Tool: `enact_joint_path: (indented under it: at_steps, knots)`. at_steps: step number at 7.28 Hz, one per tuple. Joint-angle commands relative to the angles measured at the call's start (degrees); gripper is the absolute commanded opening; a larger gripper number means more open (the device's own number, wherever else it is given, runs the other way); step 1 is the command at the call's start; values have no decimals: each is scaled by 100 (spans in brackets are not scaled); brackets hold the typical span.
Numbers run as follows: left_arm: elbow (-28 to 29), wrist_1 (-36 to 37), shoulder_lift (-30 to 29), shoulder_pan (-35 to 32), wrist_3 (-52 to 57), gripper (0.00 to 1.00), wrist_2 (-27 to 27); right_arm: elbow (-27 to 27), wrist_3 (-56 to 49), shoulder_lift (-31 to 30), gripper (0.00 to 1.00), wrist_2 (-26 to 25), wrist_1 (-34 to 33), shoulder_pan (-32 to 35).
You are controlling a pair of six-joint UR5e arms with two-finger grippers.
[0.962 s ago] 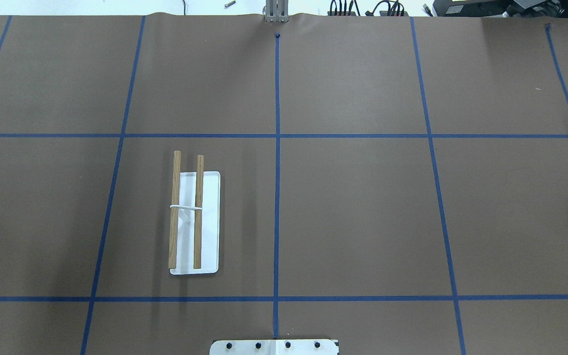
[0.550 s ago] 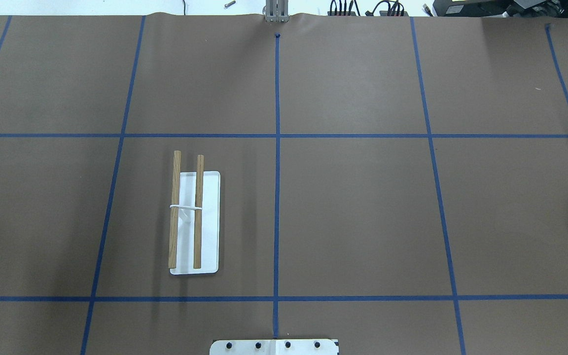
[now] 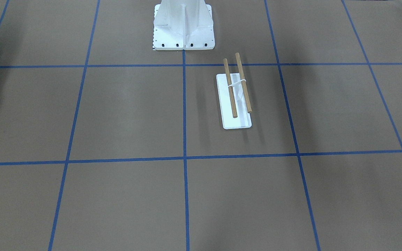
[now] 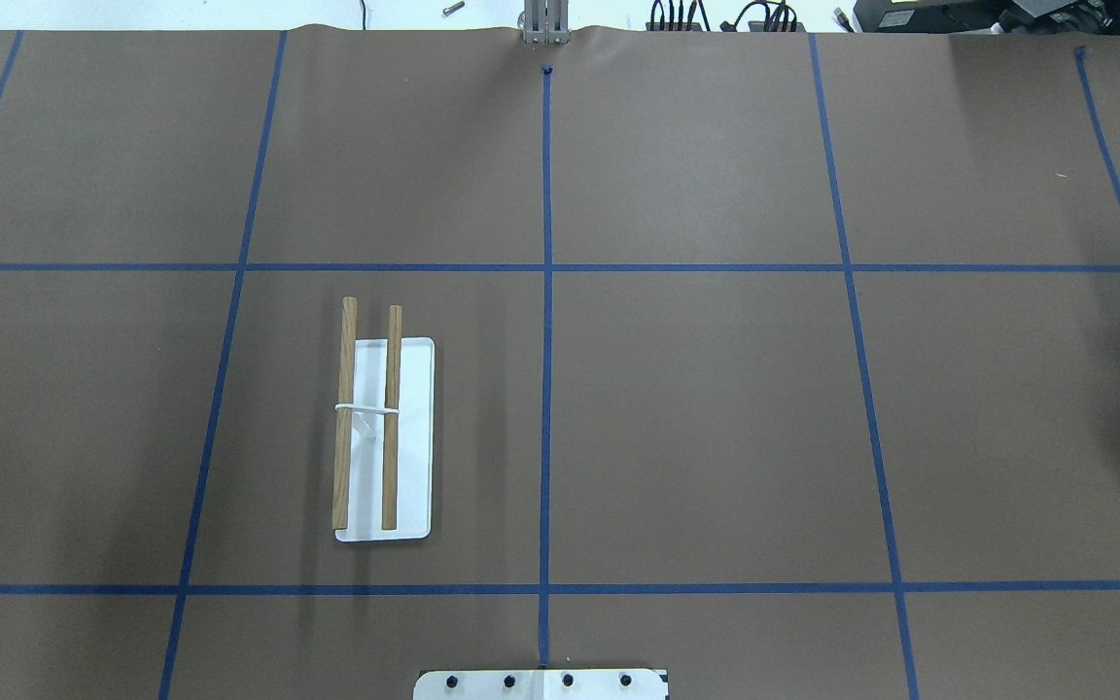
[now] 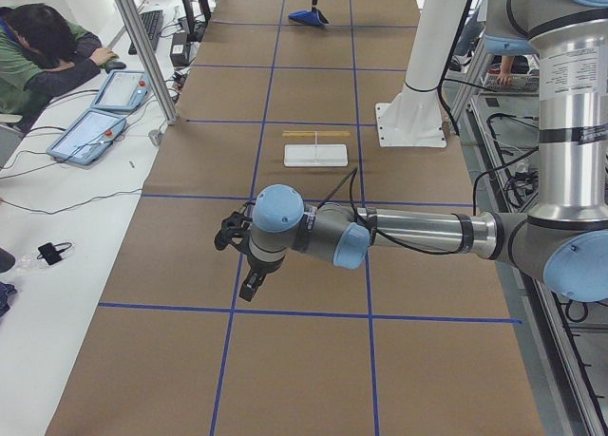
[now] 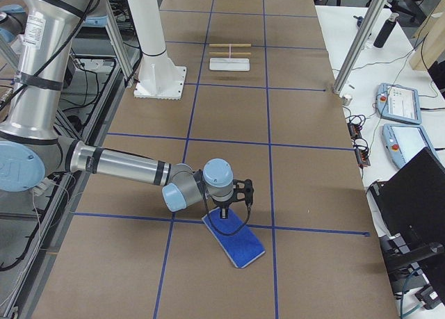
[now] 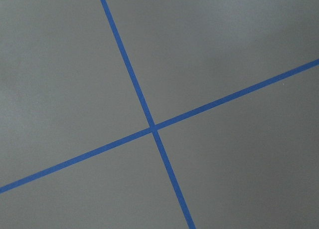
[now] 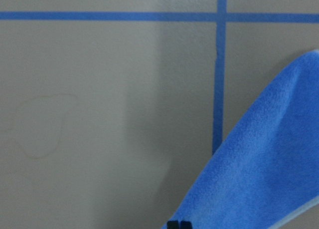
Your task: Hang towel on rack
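The rack (image 4: 385, 437) stands left of the table's middle: a white flat base with two brown dowel rods, bare. It also shows in the front view (image 3: 236, 101) and both side views (image 5: 315, 154) (image 6: 229, 63). The royal-blue towel (image 6: 235, 239) with a light grey edge slopes down to the table from my right gripper (image 6: 224, 209), far to the right of the rack. In the right wrist view the towel (image 8: 269, 169) hangs beside the fingertips (image 8: 173, 224), which are pressed together on its edge. My left gripper (image 5: 237, 260) hovers above bare table; I cannot tell whether it is open.
The white bolted robot pedestal (image 3: 183, 24) stands at the table's near middle edge. Blue tape lines (image 7: 153, 127) grid the brown table. An operator (image 5: 38, 47) and tablets (image 6: 400, 100) are at side tables, with an aluminium post (image 6: 354, 48) near the edge.
A small grey sliver has come in at the right edge of the overhead view. The rack has not moved.
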Motion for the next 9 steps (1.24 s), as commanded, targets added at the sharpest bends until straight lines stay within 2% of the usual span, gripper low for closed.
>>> enact_joint_path:
  at_steps: [1,3,4,5,7,9]
  knots:
    - [-35,-32,-74,0,-426,98,-448,970,17,102,0,304,14,123]
    - [-17,-583,-423,165,-1740,98,-879,1448,78,941,0,759,23,89]
    - [-43,-612,-843,358,-2757,98,-1003,1441,253,1590,0,1023,-4,-68]
    - [-70,-629,-1187,526,-3359,98,-1004,1449,881,2162,0,982,5,-348]
    - [-79,-656,-2030,1148,-5051,98,-987,1476,1362,3043,0,509,-4,-998]
    - [-96,-665,-2559,1659,-6802,98,-969,1685,2428,3650,0,-472,-4,-1928]
